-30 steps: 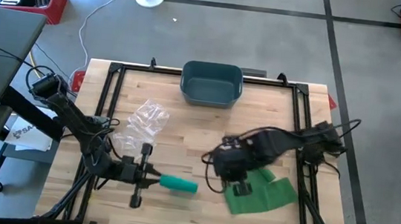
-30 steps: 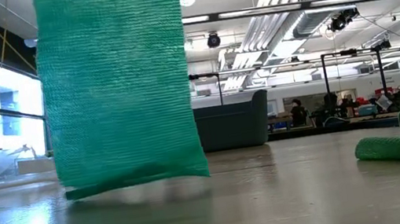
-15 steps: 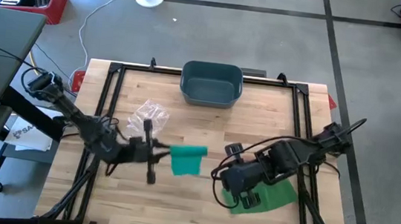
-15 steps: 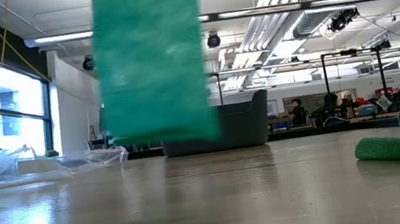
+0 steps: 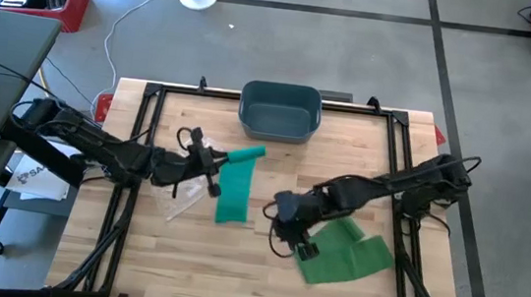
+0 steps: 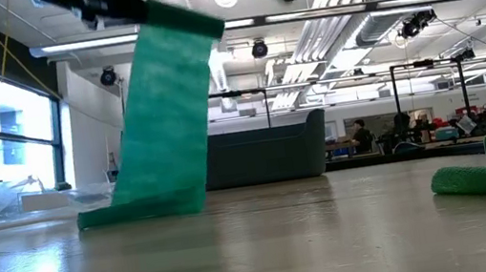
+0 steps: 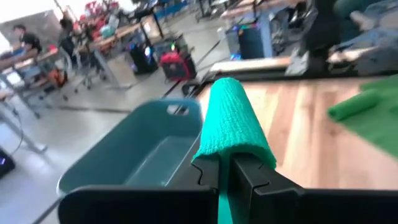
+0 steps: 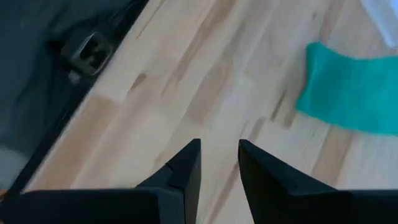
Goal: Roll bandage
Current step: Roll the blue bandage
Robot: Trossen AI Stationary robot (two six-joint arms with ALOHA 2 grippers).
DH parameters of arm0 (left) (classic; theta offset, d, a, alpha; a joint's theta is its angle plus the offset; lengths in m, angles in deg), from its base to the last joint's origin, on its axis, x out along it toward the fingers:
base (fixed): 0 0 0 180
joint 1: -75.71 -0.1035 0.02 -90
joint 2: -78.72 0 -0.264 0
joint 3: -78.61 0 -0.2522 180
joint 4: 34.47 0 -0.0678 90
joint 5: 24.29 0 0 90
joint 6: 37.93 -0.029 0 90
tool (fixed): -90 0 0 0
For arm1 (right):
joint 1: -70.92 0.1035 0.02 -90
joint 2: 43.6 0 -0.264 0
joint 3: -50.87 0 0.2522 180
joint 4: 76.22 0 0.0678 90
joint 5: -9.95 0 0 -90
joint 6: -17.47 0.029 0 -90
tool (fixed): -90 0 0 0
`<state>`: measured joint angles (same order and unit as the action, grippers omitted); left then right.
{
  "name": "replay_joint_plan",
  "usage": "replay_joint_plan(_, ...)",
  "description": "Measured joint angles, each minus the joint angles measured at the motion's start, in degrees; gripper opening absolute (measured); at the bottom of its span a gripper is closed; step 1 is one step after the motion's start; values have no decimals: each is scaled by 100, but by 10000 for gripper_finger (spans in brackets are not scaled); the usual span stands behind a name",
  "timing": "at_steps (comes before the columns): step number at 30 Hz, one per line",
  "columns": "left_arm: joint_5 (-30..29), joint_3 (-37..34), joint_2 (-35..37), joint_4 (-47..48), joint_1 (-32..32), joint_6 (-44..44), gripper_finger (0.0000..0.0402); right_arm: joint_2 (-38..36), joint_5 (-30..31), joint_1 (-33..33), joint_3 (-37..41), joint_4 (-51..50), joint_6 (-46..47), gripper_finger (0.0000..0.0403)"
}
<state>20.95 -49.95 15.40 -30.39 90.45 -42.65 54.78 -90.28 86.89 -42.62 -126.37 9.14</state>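
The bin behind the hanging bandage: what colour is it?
Dark teal-blue bin, clearest in the high view.

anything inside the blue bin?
Bin looks empty in the high view. In the left wrist view, the left gripper hides the bin's near edge.

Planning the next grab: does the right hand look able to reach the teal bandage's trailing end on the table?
Probably yes: the right hand is open beside the trailing end, with bare wood between.
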Motion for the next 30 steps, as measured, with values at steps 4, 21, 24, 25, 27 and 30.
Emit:
replay_joint_plan(4,266,-370,166,-49,-460,115,1,181,-88,-490,772,1668,54,98)
replay_joint_plan(21,925,-1098,683,-4,-1554,454,1,2793,-824,-1300,-1058,2345,-376,101)
replay_joint_plan(24,1033,-1104,694,-49,-1554,460,1,3147,-823,-1378,-1395,2147,-419,119)
replay_joint_plan(25,1066,-1104,691,-34,-1552,460,1,3239,-822,-1405,-1492,2103,-419,128)
replay_joint_plan(27,1185,-1104,691,-40,-1552,470,1,3396,-839,-1447,-1645,2050,-426,149)
replay_joint_plan(30,1240,-1106,691,-7,-1552,523,1,3574,-973,-1461,-1778,1898,-588,172)
